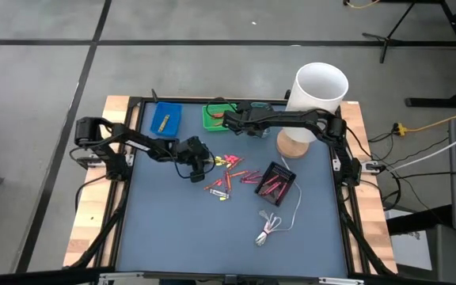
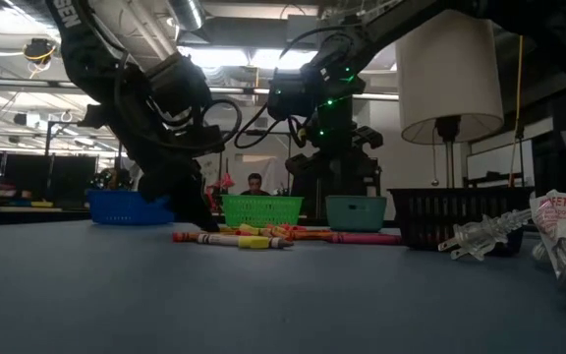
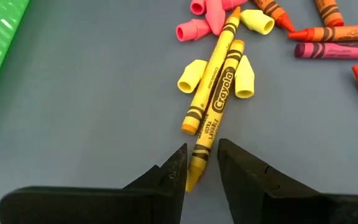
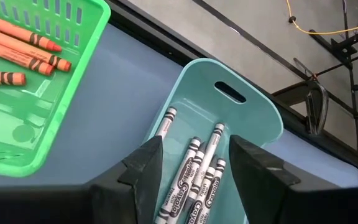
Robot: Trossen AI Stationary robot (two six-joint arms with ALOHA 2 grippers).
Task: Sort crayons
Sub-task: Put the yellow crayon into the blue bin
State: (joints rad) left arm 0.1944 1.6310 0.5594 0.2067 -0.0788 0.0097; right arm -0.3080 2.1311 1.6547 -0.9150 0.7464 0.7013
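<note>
Blue-grey table mat (image 1: 172,229) fills the middle. Left gripper (image 3: 202,163) sits apart around a long yellow wax crayon (image 3: 213,118). Right gripper (image 4: 191,163), fingers wide, hangs over a small teal plastic tray (image 4: 253,115) at the upper middle.

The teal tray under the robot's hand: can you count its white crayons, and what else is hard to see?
- White crayons in the teal tray, right wrist view: lower ends hidden by the right end effector, so no sure count.
- Blue tray, high view: one yellow crayon, small in view.
- Black basket, high view: pinkish sticks too small to count.
- Yellow crayon, left wrist view: its tip sits between the left end effector fingers.
</note>
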